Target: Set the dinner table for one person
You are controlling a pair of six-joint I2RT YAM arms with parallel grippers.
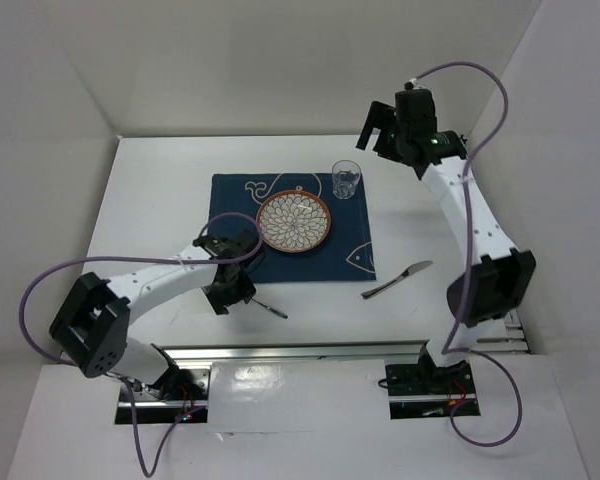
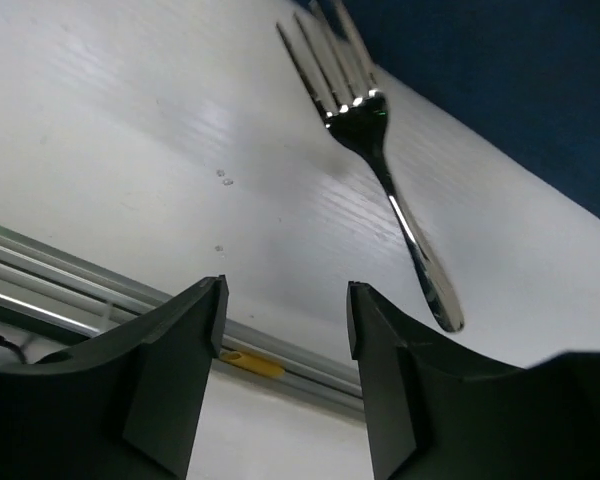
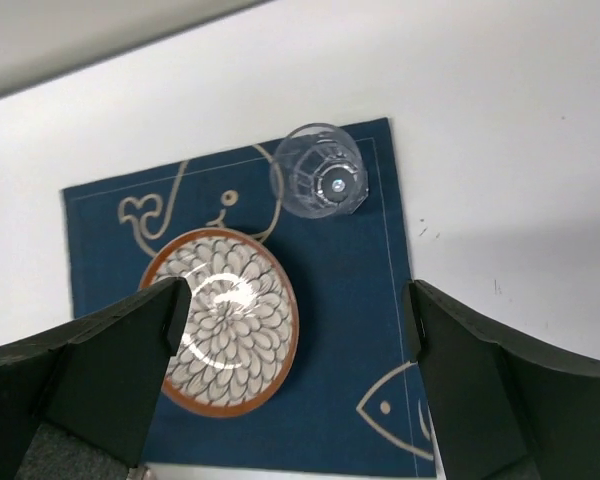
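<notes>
The white dinner table (image 1: pixel 160 200) bears a navy placemat (image 1: pixel 345 235) with whale and fish drawings. On the mat stand a flower-patterned plate (image 1: pixel 294 221) with a brown rim and a clear glass (image 1: pixel 346 179) at its far right corner. A fork (image 1: pixel 268 306) lies on the table just in front of the mat's near left corner. A knife (image 1: pixel 395 280) lies to the right of the mat. My left gripper (image 1: pixel 230 293) is open and empty, low beside the fork (image 2: pixel 380 150). My right gripper (image 1: pixel 377 130) is open and empty, raised high above the glass (image 3: pixel 318 170) and plate (image 3: pixel 225 330).
White walls enclose the table on the left, back and right. A metal rail (image 1: pixel 300 352) runs along the near edge and shows in the left wrist view (image 2: pixel 70 270). The placemat's edge shows at the upper right of the left wrist view (image 2: pixel 500 90).
</notes>
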